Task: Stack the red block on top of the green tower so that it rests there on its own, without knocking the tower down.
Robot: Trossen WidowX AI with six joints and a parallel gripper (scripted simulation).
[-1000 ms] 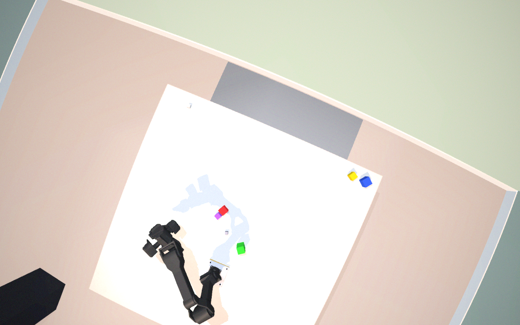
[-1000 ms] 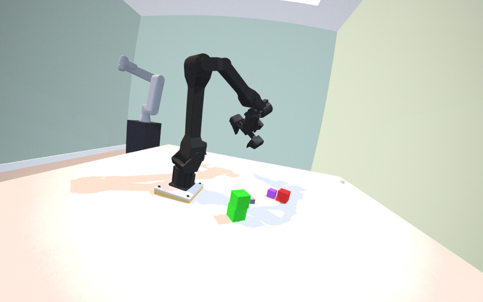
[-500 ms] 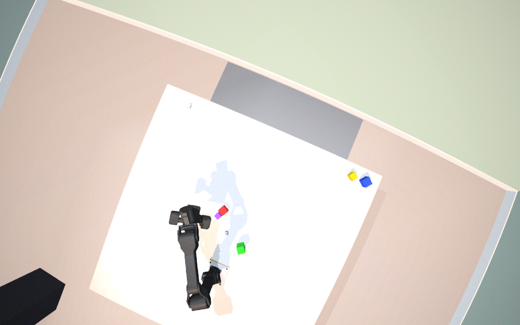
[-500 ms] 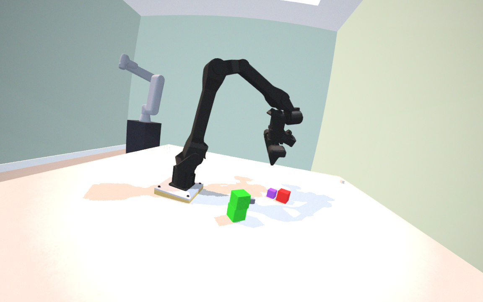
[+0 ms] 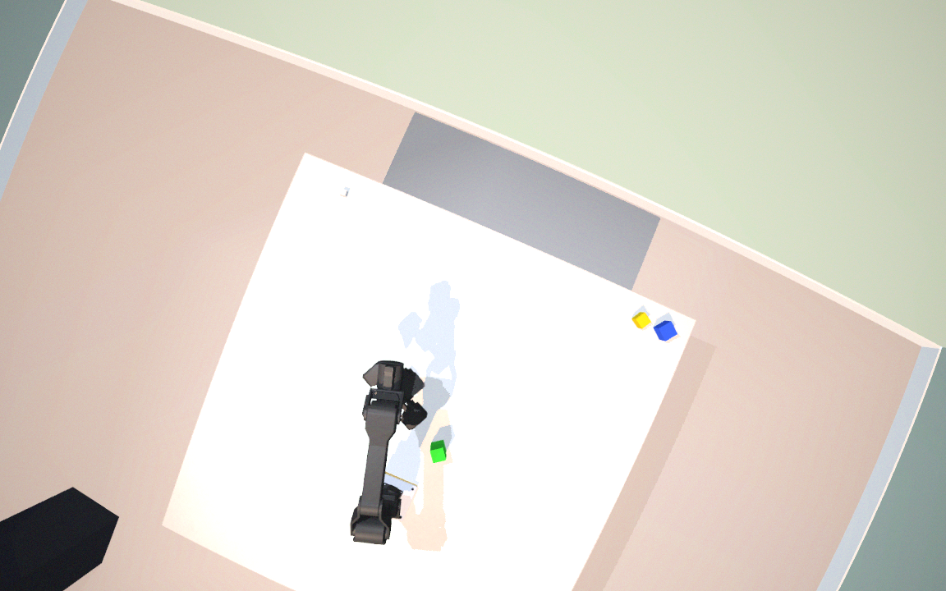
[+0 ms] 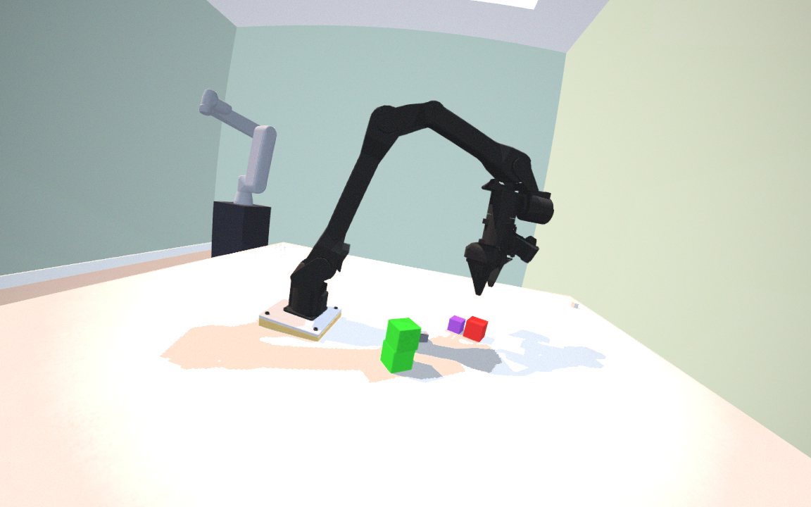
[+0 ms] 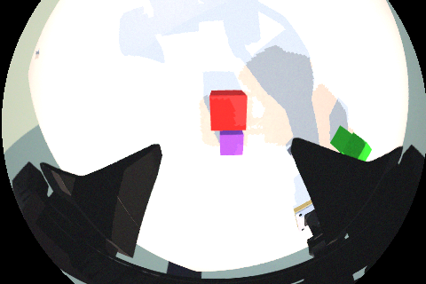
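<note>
Wrist view: hand (image 7: pixel 225 162) spread wide, holding nothing, hovering above the counter (image 7: pixel 106 106). Red block (image 7: pixel 229 110) lies below and just ahead of the fingertips, touching the purple cube (image 7: pixel 231 142) on its near side. Green tower (image 7: pixel 351 144) sits off to the right. Block looks rigid, light, smooth-faced; grip the two free side faces, clear of the purple neighbour.
</note>
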